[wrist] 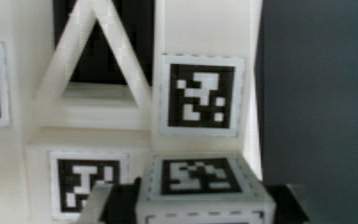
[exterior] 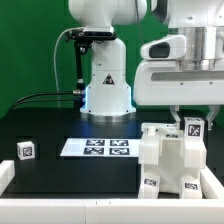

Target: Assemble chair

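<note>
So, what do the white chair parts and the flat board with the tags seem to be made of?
The chair parts look like rigid white plastic, perhaps 3D-printed: a matte, even white with blocky edges, though the pictures are too blurred to be sure. Their tags seem to be printed paper stickers. The marker board looks like a thin flat white sheet, card or plastic; I cannot tell which.

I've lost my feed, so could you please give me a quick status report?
Gripper over chair assembly, jaws around small tagged part; firm grip unclear. Loose tagged part apart, near marker board. No obstruction seen.
</note>
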Controlling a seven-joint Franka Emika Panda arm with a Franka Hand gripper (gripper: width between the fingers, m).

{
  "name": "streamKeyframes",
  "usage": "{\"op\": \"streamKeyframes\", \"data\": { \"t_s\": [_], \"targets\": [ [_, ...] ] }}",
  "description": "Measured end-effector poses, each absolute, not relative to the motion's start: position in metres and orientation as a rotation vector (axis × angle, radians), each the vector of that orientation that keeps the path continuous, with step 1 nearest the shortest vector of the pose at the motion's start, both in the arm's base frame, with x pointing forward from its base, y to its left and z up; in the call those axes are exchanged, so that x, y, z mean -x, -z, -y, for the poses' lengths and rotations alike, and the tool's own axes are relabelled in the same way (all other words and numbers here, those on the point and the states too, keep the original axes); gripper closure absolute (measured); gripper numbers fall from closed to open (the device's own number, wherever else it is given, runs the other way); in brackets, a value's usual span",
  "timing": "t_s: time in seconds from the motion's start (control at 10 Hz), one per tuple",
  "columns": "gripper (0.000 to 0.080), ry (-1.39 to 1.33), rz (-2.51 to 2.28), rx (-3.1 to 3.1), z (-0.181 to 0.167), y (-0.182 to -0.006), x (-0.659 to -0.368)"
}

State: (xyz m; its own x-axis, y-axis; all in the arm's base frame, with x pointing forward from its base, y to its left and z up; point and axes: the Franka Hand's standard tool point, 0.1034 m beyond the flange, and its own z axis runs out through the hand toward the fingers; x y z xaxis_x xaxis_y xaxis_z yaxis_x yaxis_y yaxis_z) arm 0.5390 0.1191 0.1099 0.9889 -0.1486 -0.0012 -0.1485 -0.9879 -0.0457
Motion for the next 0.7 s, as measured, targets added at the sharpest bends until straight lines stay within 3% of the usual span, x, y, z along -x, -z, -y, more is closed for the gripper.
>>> {"op": "streamKeyframes", "data": {
  "t_s": [0.7],
  "targets": [
    [0.0518, 0.024, -1.337, 2.737, -0.1207, -0.1099, -0.5447]
  ]
}}
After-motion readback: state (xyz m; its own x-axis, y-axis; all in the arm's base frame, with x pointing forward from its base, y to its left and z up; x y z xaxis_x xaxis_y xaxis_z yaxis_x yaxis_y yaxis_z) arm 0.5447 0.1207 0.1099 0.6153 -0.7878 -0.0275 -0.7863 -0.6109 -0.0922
